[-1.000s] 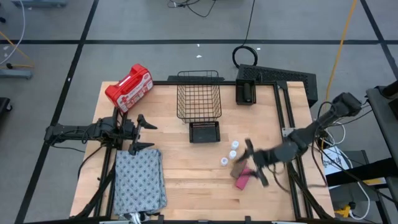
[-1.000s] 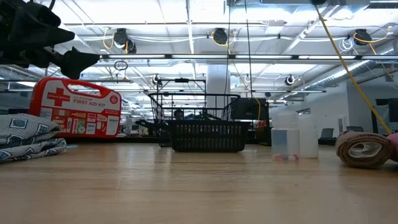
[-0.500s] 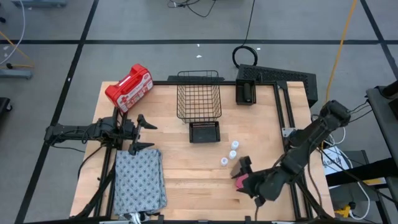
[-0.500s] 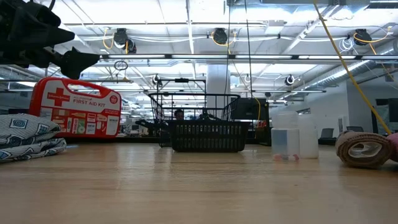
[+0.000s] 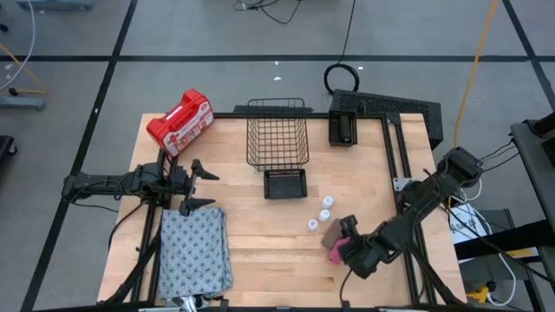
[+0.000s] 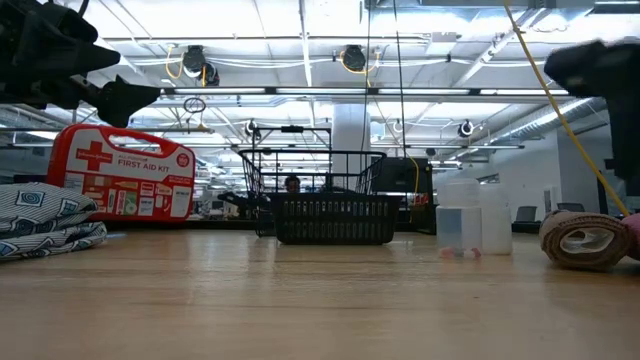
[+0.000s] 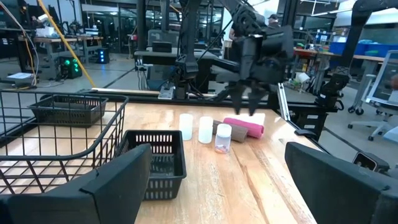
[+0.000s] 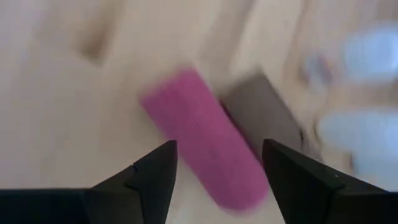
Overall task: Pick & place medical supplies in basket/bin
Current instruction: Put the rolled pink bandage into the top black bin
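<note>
Overhead on a wooden table (image 5: 260, 251), taking the black wire-mesh basket (image 5: 277, 132) as landmark. Right end effector (image 5: 350, 245) poised over the pink block (image 7: 244, 127), well to the front-right of the basket, fingers spread to either side of the block and pinching nothing yet. Pink block lying directly below and between the fingers, as seen past the wrist, its long axis running slantwise across the gap rather than square to it; likely needs a wrist turn so the fingers close across the short side. Brown block (image 7: 238, 134) touching or just beside the pink one, on its basket-facing side; risk of nudging it on the way down. Three white vials (image 5: 321, 212) in a loose row between the blocks and the basket, near the blocks but apart. Small black bin (image 5: 285, 184) just in front of the basket. Right arm plainly the nearer one. Bare wood between blocks and basket, past the vials; table's right edge and frame rails near the arm.

Left end effector (image 5: 196, 185) waiting well to the left of the basket, fingers spread wide, empty, above the far end of the grey dotted cloth (image 5: 194, 251). Red first aid kit (image 5: 179, 121) left of the basket at the back edge.
</note>
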Robot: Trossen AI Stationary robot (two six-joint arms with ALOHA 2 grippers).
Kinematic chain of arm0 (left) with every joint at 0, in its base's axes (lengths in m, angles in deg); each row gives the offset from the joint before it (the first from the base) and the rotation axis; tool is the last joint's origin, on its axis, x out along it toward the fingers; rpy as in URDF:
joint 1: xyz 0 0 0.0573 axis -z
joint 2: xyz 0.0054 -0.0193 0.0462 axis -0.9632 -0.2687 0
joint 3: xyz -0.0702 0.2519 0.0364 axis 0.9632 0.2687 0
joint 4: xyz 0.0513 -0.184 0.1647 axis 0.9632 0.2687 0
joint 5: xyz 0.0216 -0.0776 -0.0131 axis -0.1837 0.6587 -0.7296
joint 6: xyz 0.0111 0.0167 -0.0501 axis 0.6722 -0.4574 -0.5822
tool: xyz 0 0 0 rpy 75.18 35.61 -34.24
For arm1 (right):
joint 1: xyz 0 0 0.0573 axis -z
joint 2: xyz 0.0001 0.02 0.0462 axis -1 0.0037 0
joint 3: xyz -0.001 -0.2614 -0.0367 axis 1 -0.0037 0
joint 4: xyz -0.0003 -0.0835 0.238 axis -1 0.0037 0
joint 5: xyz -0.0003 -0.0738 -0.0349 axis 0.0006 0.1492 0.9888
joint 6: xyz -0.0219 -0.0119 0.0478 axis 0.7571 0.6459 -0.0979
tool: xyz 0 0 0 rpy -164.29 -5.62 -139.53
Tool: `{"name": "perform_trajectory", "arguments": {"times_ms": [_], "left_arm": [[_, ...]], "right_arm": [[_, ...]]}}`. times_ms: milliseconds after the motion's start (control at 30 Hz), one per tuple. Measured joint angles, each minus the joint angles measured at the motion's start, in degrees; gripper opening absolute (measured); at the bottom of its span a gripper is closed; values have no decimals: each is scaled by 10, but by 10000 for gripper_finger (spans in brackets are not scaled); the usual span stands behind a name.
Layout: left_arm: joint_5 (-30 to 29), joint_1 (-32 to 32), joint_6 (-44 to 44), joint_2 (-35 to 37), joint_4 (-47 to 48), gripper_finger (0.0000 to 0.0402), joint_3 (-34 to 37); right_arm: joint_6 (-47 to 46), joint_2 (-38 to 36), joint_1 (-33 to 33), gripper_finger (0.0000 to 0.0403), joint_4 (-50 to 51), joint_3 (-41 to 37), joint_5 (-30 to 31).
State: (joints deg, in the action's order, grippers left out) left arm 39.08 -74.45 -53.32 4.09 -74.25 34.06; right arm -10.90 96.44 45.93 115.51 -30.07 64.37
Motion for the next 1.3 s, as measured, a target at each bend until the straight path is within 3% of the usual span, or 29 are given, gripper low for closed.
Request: {"name": "perform_trajectory", "arguments": {"times_ms": [167, 367, 700, 967, 1300], "left_arm": [[0, 0, 0, 0, 0, 374, 0], [0, 0, 0, 0, 0, 374, 0], [0, 0, 0, 0, 0, 374, 0], [0, 0, 0, 0, 0, 374, 0], [0, 0, 0, 0, 0, 374, 0]], "right_arm": [[-51, -2, 9, 216, 56, -18, -6], [-62, -2, 23, 216, 11, -68, -23], [-127, -2, 38, 201, -65, -77, -213], [-149, -2, 37, 192, -203, -77, -307], [-173, -55, 37, 188, -266, -77, -315]]}}
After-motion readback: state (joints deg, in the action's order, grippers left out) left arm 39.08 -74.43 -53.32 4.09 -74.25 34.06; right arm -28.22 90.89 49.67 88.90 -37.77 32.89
